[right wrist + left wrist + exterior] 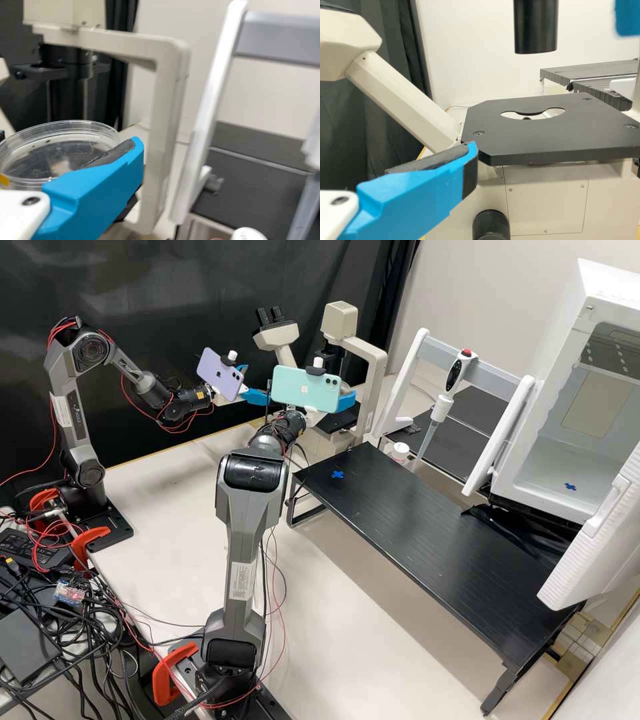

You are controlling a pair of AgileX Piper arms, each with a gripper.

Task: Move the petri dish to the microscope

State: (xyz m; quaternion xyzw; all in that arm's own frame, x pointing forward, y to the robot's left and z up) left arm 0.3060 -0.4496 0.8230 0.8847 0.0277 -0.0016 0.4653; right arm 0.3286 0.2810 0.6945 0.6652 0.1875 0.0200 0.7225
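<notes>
Left gripper (257, 383) open — right gripper (347, 401) clamped

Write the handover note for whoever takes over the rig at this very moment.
Left tool: open, holding nothing, near the microscope.
Right tool: closed on the petri dish, which is up in the air beside the microscope.
Microscope: its black stage, with the cut-out opening, does not carry the dish.
Done: dish picked up and brought close to the microscope.
Left: set the dish on the stage, presumably over the opening, then let go and back off, probably minding the left tool nearby.
</notes>
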